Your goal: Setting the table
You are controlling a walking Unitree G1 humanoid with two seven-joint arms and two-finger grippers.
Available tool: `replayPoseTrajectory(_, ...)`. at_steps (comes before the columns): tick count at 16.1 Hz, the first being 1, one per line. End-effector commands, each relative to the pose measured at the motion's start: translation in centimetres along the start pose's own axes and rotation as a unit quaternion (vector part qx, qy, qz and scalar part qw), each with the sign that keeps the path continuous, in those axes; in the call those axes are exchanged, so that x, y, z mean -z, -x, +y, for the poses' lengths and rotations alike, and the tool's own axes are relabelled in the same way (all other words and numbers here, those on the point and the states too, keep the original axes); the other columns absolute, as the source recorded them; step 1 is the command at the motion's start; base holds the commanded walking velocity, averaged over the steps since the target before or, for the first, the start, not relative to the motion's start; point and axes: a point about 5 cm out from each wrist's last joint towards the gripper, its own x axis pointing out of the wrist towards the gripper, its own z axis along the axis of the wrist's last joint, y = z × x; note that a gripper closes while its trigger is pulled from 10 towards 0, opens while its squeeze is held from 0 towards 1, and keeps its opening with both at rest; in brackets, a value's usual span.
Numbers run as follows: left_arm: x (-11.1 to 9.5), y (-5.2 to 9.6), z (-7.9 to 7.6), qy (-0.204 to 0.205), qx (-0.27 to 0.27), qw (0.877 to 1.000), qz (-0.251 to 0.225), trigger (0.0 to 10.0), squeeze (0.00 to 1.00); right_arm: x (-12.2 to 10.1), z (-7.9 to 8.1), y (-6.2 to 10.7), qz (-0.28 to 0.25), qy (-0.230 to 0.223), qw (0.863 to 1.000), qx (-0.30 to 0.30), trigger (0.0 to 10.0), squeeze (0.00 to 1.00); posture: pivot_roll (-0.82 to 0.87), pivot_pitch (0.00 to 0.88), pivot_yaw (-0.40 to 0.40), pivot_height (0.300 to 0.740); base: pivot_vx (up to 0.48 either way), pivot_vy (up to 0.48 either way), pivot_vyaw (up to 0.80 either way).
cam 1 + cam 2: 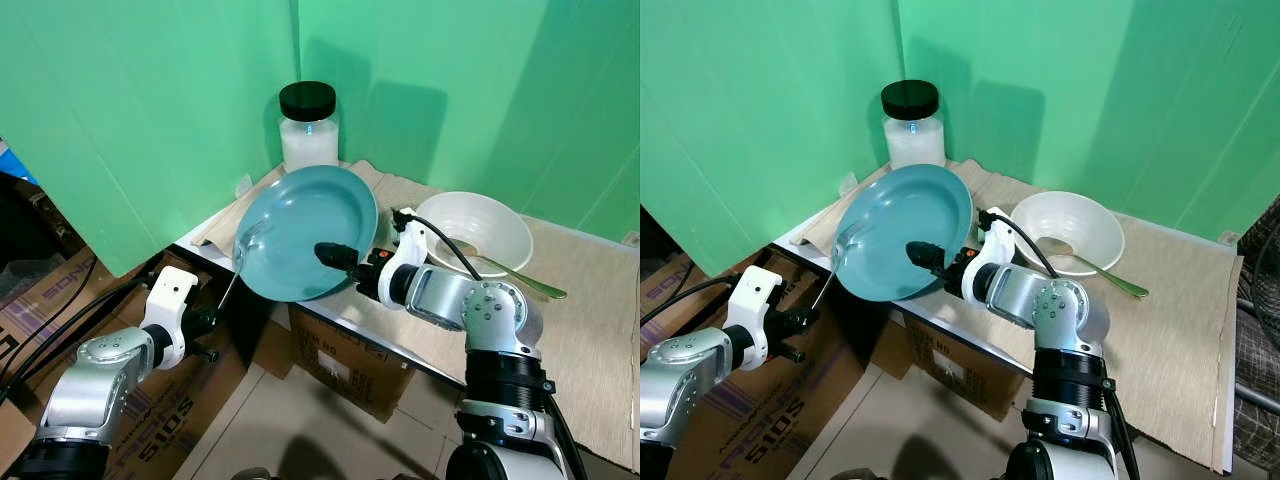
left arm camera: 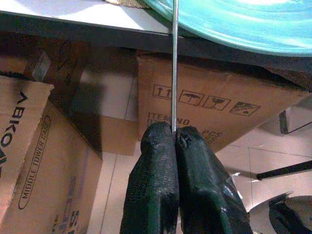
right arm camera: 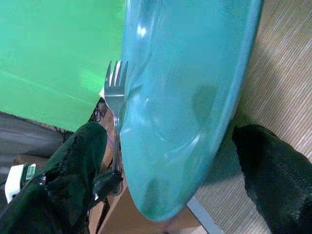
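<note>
green walls back the matted surface (image 1: pixel 560 330) where my right fingers (image 1: pixel 338 256) stand open by the tilted teal plate (image 1: pixel 305 230) at its edge, while my left fingers (image 2: pixel 180 185) pinch a fork (image 1: pixel 240 262) against its rim.

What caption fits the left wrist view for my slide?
Left claw shut on a thin silver metal fork rising toward the tilted round teal plate, above printed brown cardboard boxes.
</note>
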Motion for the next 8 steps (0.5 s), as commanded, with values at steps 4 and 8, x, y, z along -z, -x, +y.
replayPoseTrajectory(4, 0.03, -0.26, -0.18, -0.003, 0.012, 1.000, 0.003, 0.0, 0.00, -0.23, 3.92, -1.79, -0.034, 0.041, 0.997, -0.048, 0.4, 0.00, 0.01, 0.000, 0.036, 0.740, 0.000, 0.000, 0.00)
replayPoseTrajectory(8, -0.08, -0.33, -0.25, -0.003, 0.017, 1.000, 0.003, 0.0, 0.00, -0.15, 4.20, -1.83, -0.038, 0.023, 0.997, -0.067, 0.0, 0.00, 0.01, 0.000, 0.036, 0.740, 0.000, 0.000, 0.00)
